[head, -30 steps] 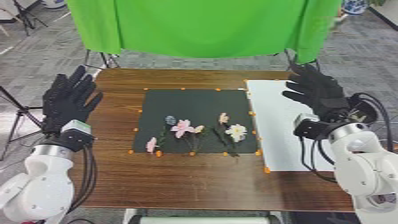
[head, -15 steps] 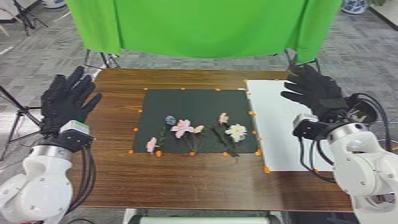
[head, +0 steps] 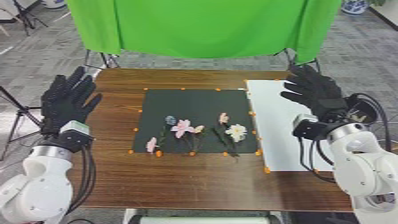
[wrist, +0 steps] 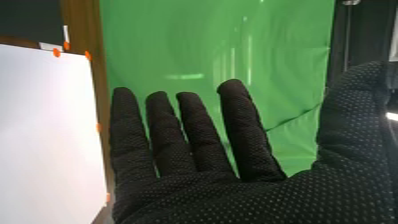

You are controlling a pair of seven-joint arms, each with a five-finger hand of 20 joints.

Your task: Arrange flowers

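In the head view my left hand is held open at the table's left edge, left of the black mat. My right hand stands open over the white sheet, right of the flowers; in the right wrist view the same right hand has straight, spread fingers and holds nothing. On the mat's lower half lie a blue flower, a large pink flower, a small pink one, two pale pink buds and a white flower, with thin stems.
The black mat lies mid-table, edged by orange markers. Beside it is a white sheet. The brown table extends in front of both. A green cloth hangs beyond the far edge. Black cables hang by the right wrist.
My right hand has shifted very slightly left over the white sheet since the earliest frame. The flowers and my left hand look unmoved.
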